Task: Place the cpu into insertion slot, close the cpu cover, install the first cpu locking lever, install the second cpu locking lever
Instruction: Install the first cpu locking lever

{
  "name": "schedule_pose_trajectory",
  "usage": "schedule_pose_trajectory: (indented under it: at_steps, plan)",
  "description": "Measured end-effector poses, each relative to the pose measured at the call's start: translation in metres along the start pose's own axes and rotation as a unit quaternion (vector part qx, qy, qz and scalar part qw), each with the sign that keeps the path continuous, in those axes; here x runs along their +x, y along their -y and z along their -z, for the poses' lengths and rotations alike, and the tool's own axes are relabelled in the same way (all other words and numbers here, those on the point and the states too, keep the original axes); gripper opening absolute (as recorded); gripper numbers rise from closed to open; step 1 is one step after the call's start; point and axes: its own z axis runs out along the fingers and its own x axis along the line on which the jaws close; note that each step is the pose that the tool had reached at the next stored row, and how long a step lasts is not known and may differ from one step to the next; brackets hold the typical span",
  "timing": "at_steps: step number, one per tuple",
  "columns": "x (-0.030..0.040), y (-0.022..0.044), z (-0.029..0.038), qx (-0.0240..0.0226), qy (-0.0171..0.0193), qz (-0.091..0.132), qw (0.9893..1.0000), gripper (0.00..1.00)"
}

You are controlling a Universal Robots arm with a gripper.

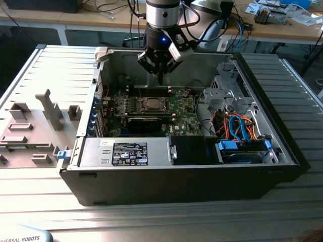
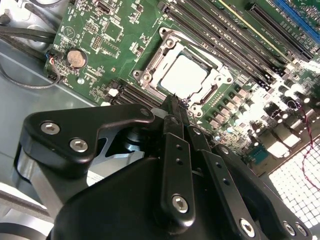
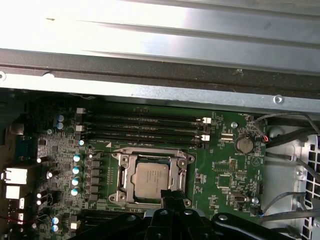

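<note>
Black metal fingers of the gripper (image 2: 175, 112) press together with nothing between them, their tips hanging just above the near rim of the insertion slot (image 3: 150, 178). The cpu (image 3: 151, 180), a dull silver-grey square with a brushed, flat top, already lies in that slot, and the cpu cover (image 2: 187, 75), a thin bright steel frame with a wide window, appears to lie down around it. I cannot make out where the two thin locking levers stand. My worry is the narrow clearance: if the closed tips come down a little off line they could scrape the chip's top or slip off the smooth steel onto the green motherboard (image 3: 220, 165), where small silver capacitors (image 3: 76, 172) and long black memory slots (image 3: 145, 131) crowd close. Farther off, the grey sheet-metal case (image 1: 121, 60) walls in the work.
</note>
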Motion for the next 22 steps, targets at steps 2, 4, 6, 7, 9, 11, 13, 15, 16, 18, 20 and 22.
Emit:
schedule_pose_trajectory:
  at_steps: [2,4,6,7,9,11,13,15,16,18,20,22]
  plan:
    - [0.0000,0.0000,0.0000,-0.0001,0.0000,0.002,1.0000,0.11]
    - [0.0000,0.0000,0.0000,-0.0001,0.0000,0.003,1.0000,0.11]
    - [0.0000,0.0000,0.0000,-0.0002,0.0000,0.004,1.0000,0.11]
    - [0.0000,0.0000,0.0000,-0.0002,0.0000,0.004,1.0000,0.11]
    - [0.0000,0.0000,0.0000,-0.0003,0.0000,0.006,1.0000,0.11]
    - [0.0000,0.0000,0.0000,-0.0003,0.0000,0.006,1.0000,0.11]
    - [0.0001,0.0000,0.0000,-0.0003,0.0000,0.006,1.0000,0.11]
    - [0.0003,0.0000,0.0000,-0.0003,0.0000,0.006,1.0000,0.11]
    - [0.0005,0.0000,0.0000,-0.0003,0.0000,0.006,1.0000,0.11]
    - [0.0009,-0.0001,0.0000,-0.0003,0.0001,0.006,1.0000,0.11]
    - [0.0014,-0.0001,0.0000,-0.0003,0.0000,0.006,1.0000,0.11]
    - [0.0017,-0.0001,0.0000,-0.0003,0.0001,0.006,1.0000,0.11]
